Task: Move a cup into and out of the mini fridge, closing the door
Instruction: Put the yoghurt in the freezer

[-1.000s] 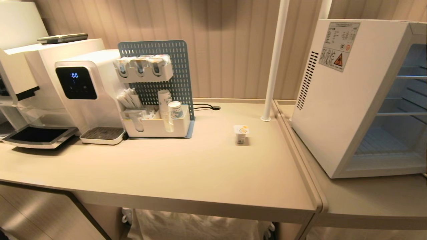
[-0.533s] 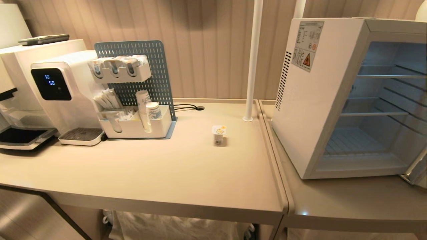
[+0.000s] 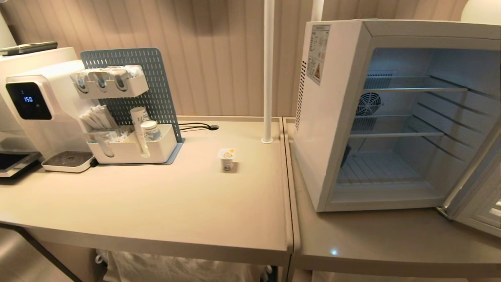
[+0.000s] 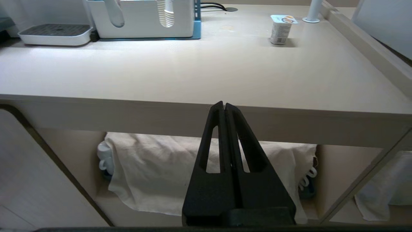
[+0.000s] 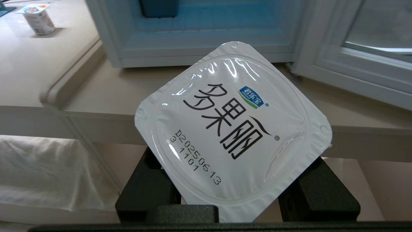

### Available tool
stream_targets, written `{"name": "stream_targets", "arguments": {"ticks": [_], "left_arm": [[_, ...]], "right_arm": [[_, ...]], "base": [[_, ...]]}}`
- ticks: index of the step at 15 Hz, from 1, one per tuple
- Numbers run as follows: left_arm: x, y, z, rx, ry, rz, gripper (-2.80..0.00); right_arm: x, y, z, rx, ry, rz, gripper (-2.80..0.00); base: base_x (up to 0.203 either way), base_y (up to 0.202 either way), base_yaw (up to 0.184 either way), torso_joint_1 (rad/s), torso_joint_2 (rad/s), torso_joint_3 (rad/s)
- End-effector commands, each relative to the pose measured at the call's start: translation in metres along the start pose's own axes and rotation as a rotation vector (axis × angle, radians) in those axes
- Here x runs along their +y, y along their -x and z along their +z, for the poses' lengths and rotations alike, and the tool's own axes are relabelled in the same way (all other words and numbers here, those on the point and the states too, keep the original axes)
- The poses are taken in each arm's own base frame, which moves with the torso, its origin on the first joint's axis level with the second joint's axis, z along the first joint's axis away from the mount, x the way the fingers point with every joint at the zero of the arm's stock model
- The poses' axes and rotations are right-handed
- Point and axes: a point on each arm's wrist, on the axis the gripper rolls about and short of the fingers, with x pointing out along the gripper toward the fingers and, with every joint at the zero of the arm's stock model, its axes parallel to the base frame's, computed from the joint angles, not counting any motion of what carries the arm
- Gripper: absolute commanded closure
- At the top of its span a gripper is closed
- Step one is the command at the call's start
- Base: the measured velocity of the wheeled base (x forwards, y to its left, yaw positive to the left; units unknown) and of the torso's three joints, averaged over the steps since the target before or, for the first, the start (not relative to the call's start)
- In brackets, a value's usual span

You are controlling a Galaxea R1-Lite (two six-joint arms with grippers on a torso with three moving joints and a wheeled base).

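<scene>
Two yogurt cups: one on the counter (image 3: 227, 159), one in the right gripper (image 5: 232, 129). One mini fridge (image 3: 332, 117), two raised shelves, one pegboard organizer (image 3: 129, 113).

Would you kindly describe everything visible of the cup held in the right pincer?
The cup is a sealed single-serve tub. Only its top shows: a squarish white foil lid with rounded corners, glossy and slightly wrinkled, printed with large dark Chinese characters, a small blue-green logo and a date code. It sits turned cornerwise between the black fingers of the right pincer, level with the counter's front edge, before the open fridge. Its body is hidden.
</scene>
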Motion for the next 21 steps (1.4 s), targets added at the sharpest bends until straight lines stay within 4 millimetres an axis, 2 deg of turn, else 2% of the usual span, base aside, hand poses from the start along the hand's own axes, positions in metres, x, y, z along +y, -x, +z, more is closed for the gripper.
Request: {"name": "stream_targets", "arguments": {"ticks": [1, 7, 21], "left_arm": [[0.0, -0.0001, 0.0, 0.001, 0.0, 0.0, 0.0], [0.0, -0.0001, 0.0, 0.001, 0.001, 0.0, 0.0], [0.0, 0.0, 0.0, 0.0, 0.002, 0.0, 0.0]], "right_arm": [[0.0, -0.0002, -0.0001, 0.004, 0.0, 0.001, 0.0], [0.0, -0.0001, -0.0002, 0.004, 0.001, 0.001, 0.0], [0.0, -0.0002, 0.0, 0.004, 0.0, 0.001, 0.0]], "base": [[0.0, -0.194, -0.004, 0.002, 0.0, 0.006], [0.0, -0.161, 0.0, 0.001, 0.0, 0.003], [0.0, 0.0, 0.0, 0.0, 0.0, 0.0]]}}
